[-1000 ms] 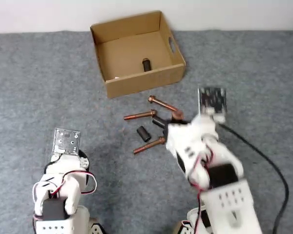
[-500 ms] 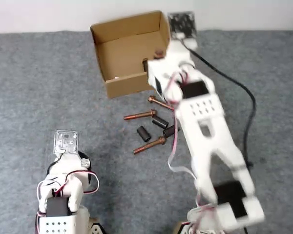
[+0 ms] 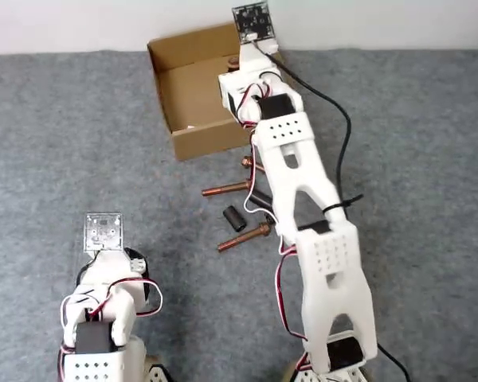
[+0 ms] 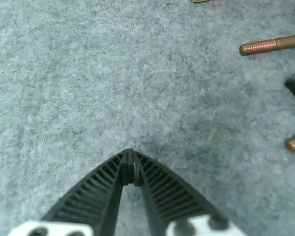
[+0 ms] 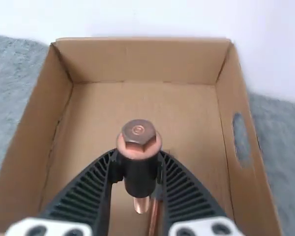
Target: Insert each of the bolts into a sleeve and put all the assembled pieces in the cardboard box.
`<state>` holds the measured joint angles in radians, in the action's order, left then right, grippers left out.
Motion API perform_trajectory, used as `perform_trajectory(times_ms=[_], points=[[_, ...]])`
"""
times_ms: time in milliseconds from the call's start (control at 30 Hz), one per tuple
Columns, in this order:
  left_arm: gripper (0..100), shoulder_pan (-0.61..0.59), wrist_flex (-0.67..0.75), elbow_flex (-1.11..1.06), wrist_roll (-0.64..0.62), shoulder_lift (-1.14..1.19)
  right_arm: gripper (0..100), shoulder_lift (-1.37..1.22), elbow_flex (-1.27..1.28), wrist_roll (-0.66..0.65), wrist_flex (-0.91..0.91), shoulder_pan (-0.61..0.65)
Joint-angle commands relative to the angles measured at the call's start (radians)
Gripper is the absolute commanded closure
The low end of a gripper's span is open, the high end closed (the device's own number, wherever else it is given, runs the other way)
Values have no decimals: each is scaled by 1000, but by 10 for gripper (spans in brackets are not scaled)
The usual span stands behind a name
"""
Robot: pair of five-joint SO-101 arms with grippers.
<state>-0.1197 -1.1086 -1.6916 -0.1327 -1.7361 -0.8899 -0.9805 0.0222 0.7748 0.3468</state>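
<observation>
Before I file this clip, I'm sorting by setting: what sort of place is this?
Probably a robotics bench setup: grey carpeted table, white left arm and right arm, cardboard box, plain white wall.

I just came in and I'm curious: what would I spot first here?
The right gripper, over the box, grips a black sleeve with a shiny copper bolt in it. In front of the box, loose bolts and spare sleeves lie on the grey mat. The left gripper sits shut over the mat.

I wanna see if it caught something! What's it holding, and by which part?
The right jaws pinch the black sleeve by its sides, with a copper bolt pushed through it. The left jaws hold nothing.
</observation>
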Motion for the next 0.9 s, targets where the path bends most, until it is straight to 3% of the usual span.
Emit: perform_trajectory(times_ms=[0,167,367,533,600,733,867], points=[[995,-5,-8,4,-6,-3,991,-96,-222,-35,-19,-7],[995,-5,-8,4,-6,-3,991,-251,-310,-46,-12,-1],[995,-5,-8,4,-6,-3,978,-297,-310,-91,128,15],[995,-5,-8,4,-6,-3,823,-297,-310,-95,170,15],[995,-5,-8,4,-6,-3,805,-291,-310,-95,186,16],[995,-5,-8,4,-6,-3,859,-274,-361,-95,193,16],[995,-5,-8,4,-6,-3,985,-234,-451,-94,312,42]])
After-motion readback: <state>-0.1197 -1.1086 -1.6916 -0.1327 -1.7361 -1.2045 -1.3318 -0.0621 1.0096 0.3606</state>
